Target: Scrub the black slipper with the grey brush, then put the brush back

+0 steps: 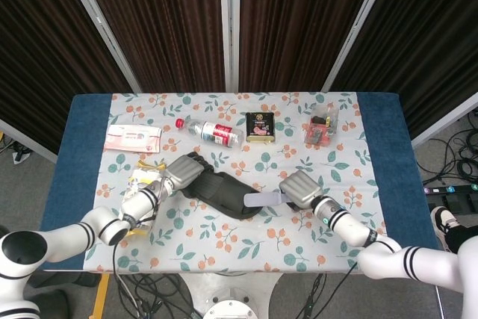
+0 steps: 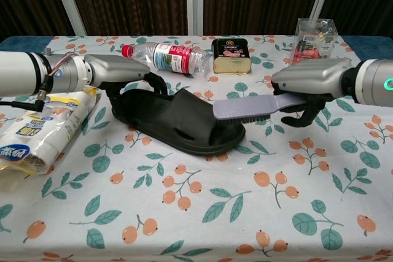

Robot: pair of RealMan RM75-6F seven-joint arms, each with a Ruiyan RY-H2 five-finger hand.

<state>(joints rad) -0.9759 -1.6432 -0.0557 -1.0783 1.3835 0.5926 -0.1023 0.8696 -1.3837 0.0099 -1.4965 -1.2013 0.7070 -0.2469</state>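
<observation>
The black slipper (image 1: 221, 193) (image 2: 178, 121) lies near the middle of the flowered tablecloth. My left hand (image 1: 180, 170) (image 2: 120, 69) holds its heel end, fingers curled over the rim. My right hand (image 1: 301, 188) (image 2: 310, 83) grips the handle of the grey brush (image 1: 263, 199) (image 2: 253, 106). The brush lies nearly level, with its head over the slipper's toe edge at the right.
Behind the slipper lie a plastic bottle (image 1: 212, 131) (image 2: 167, 57), a dark tin (image 1: 259, 125) (image 2: 231, 56) and a clear box (image 1: 322, 126) (image 2: 315, 34). A pack of white rolls sits at the left under my left arm, and a pink packet (image 1: 133, 138) lies beyond it.
</observation>
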